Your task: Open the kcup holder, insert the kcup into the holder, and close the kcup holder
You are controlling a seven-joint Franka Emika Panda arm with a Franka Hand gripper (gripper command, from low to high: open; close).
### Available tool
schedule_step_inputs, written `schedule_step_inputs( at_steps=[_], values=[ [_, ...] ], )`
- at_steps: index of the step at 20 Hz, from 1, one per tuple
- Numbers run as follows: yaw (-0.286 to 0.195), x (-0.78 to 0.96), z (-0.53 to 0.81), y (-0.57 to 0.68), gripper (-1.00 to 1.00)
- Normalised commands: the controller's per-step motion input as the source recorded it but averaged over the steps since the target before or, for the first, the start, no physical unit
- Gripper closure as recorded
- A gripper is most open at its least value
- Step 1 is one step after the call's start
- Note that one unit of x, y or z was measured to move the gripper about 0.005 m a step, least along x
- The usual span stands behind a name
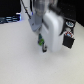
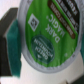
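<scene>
The gripper [image 1: 43, 45] hangs low over a pale, bare tabletop [image 1: 20, 65], clenched on the kcup [image 1: 42, 42] — a small spot of green at its tip in the exterior view. From the wrist view the pod's round green lid [image 2: 44, 34] fills most of the picture, white lettering readable in part ("DARK MAGIC"), with teal finger pads [image 2: 11, 34] pressed against its rim. Whether the pod touches the table cannot be told. The kcup holder [image 1: 67, 35], a black box, stands on the table to the exterior view's right of the arm's white body [image 1: 51, 30], partly hidden behind it. Beyond the table the room is dim (only blurred dark shapes along the far edge).
</scene>
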Motion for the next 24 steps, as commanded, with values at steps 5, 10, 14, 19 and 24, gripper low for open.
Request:
schedule_step_inputs(
  at_steps=[5, 10, 14, 19, 24],
  values=[
    [0.079, -0.17, 0.51, 0.55, 1.00],
    [0.093, -0.22, 0.37, 0.50, 1.00],
    [0.069, -0.24, 0.32, 0.53, 1.00],
    [0.070, -0.24, 0.15, 0.50, 1.00],
    [0.108, -0.30, 0.01, 0.47, 1.00]
  ],
)
